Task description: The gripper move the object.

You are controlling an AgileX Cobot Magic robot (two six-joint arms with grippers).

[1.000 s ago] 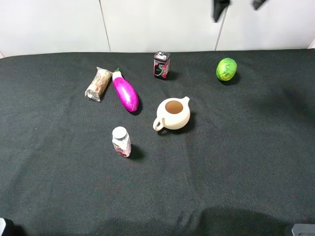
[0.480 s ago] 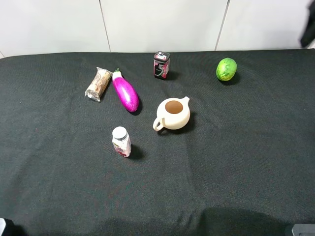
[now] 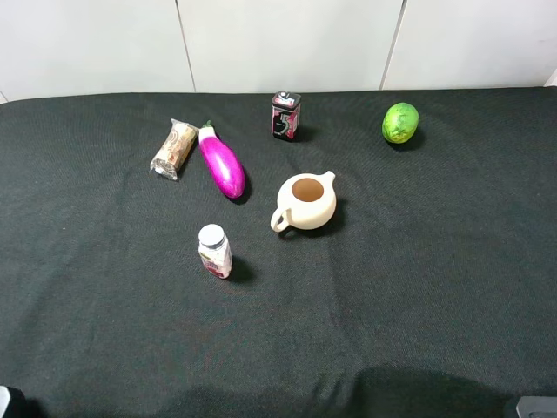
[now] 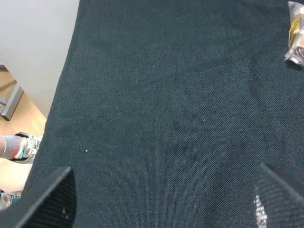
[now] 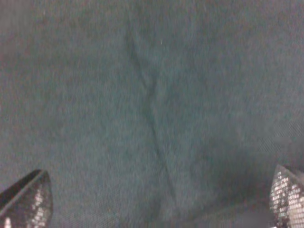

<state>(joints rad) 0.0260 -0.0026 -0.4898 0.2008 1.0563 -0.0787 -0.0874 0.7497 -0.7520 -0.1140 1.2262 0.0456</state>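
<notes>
The magenta-purple eggplant [image 3: 222, 164] with a white neck and green stem lies on the black cloth [image 3: 418, 279] at the back left, stem pointing away. No gripper shows in the high view. In the left wrist view my left gripper [image 4: 161, 202] is open and empty above bare cloth, with only its fingertips [image 4: 50, 202] showing. In the right wrist view my right gripper [image 5: 156, 202] is open and empty over blurred cloth, fingertips [image 5: 28, 199] wide apart. The eggplant shows in neither wrist view.
A wrapped snack [image 3: 174, 149] lies just left of the eggplant and also shows in the left wrist view [image 4: 297, 33]. A small tin [image 3: 285, 114], a green fruit [image 3: 400, 122], a cream teapot [image 3: 306, 201] and a small bottle [image 3: 214, 250] stand around. The table's left edge [image 4: 61, 95] borders the floor.
A dark gripper at the top right of the high view moved rightward and has left the picture. The objects on the cloth have not moved.
</notes>
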